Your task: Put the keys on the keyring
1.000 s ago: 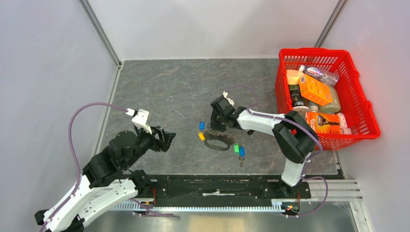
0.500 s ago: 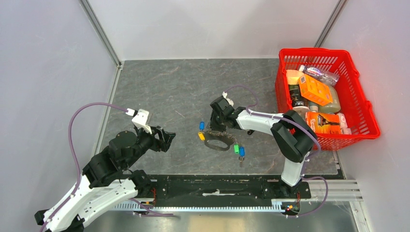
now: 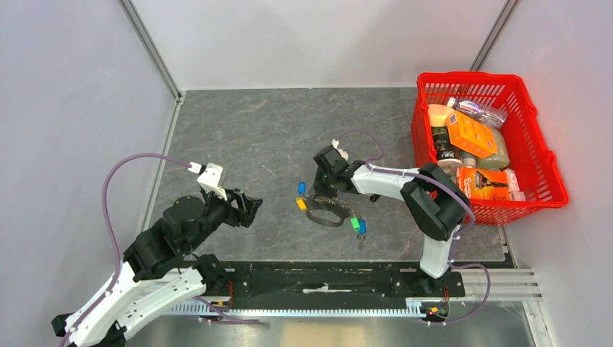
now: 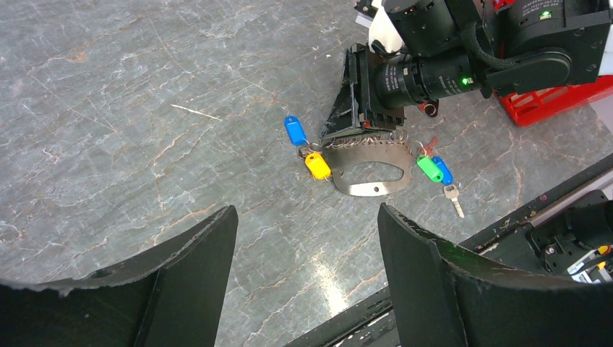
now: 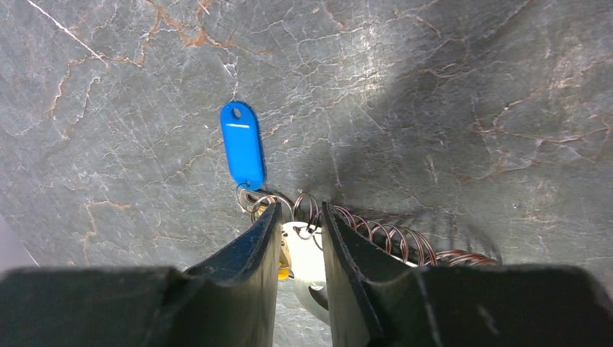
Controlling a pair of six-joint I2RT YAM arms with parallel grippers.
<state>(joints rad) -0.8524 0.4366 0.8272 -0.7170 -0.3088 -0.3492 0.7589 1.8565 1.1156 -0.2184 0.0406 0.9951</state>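
Grasp step: right claw (image 5: 300, 213) straddles keyring (image 4: 369, 189) top edge, mid-frame on bench (image 3: 238, 130), jaws narrow, clamp unconfirmed; left claw (image 4: 305, 217) wide open, empty; next move likely needs firm pinch, then lift clear of keys (image 4: 293, 131).

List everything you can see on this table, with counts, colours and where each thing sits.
Silver metal keyring loop with coiled wire: one, silver, flat at the table's middle.
Blue oblong plastic tags: two, blue, one beside the yellow tag, the other beside the green tag.
Yellow oblong plastic tag: one, yellow, at one end of the loop.
Green oblong plastic tag: one, green, at the opposite end.
Small silver metal key: one, silver, just past the green tag.
Red plastic basket: one, red, table's right side, holding packaged goods.
Grey stone-patterned table: one, grey.
Left gripper: one, black, open, left of the loop.
Right gripper: one, black, fingers narrowly straddling the loop near the yellow tag.
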